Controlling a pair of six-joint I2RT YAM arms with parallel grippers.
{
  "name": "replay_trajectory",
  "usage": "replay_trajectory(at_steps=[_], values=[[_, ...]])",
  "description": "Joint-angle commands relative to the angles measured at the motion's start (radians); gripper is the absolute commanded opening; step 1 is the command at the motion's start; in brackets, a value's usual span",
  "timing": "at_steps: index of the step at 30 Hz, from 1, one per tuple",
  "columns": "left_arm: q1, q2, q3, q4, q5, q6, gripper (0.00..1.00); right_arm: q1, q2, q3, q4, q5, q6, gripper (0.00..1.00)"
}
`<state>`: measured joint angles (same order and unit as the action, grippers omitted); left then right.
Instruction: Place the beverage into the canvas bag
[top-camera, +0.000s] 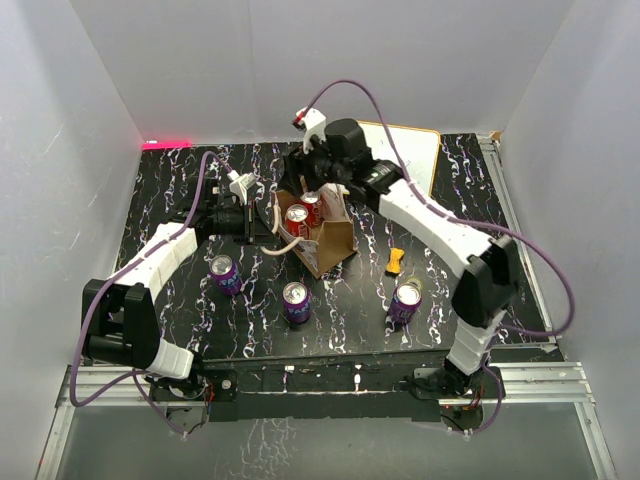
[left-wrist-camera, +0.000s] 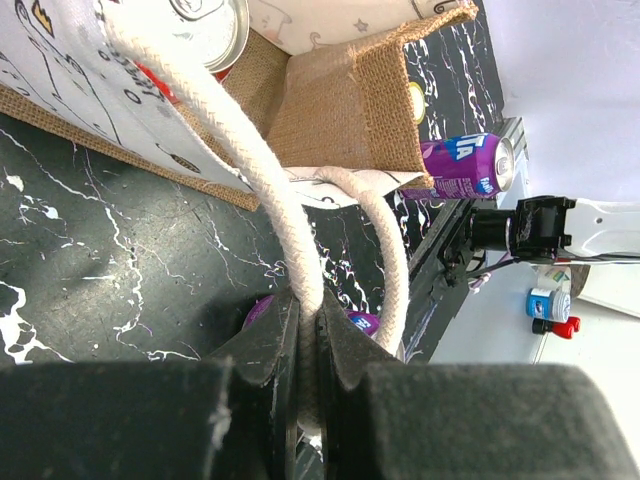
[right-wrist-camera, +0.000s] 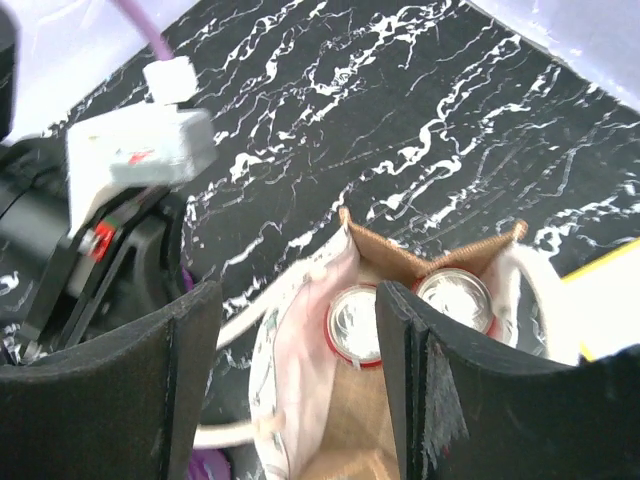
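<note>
The tan canvas bag (top-camera: 330, 245) stands open at mid-table with two red-rimmed cans (top-camera: 297, 215) upright inside it. My left gripper (top-camera: 262, 228) is shut on the bag's cream rope handle (left-wrist-camera: 290, 210), pinched between the pads, at the bag's left side (left-wrist-camera: 330, 110). My right gripper (top-camera: 322, 190) hovers open and empty just above the bag's mouth. In the right wrist view the two can tops (right-wrist-camera: 352, 325) sit in the bag (right-wrist-camera: 400, 262) below the spread fingers (right-wrist-camera: 190, 380). Purple cans stand on the table in front (top-camera: 296, 300).
Purple cans stand at the front left (top-camera: 224, 272) and front right (top-camera: 405, 300); one shows in the left wrist view (left-wrist-camera: 465, 165). A small yellow object (top-camera: 397, 261) lies right of the bag. A white board (top-camera: 415, 150) lies at the back right. White walls enclose the table.
</note>
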<state>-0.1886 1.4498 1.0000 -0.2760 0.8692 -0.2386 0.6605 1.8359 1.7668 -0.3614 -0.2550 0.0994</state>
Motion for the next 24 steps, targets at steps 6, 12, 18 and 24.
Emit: replay_trajectory(at_steps=[6, 12, 18, 24], values=[[0.004, 0.001, 0.024, -0.015, 0.037, 0.022, 0.0, -0.006, -0.36, -0.295, 0.007, 0.046, -0.332, 0.7], [0.003, 0.006, 0.028, -0.016, 0.03, 0.024, 0.0, -0.056, -0.573, -0.496, -0.065, 0.006, -0.453, 0.76], [0.004, 0.02, 0.034, -0.023, 0.029, 0.025, 0.0, -0.173, -0.713, -0.597, -0.304, -0.148, -0.581, 0.79], [0.003, 0.032, 0.046, -0.032, 0.027, 0.023, 0.0, -0.217, -0.812, -0.73, -0.436, -0.098, -0.674, 0.86]])
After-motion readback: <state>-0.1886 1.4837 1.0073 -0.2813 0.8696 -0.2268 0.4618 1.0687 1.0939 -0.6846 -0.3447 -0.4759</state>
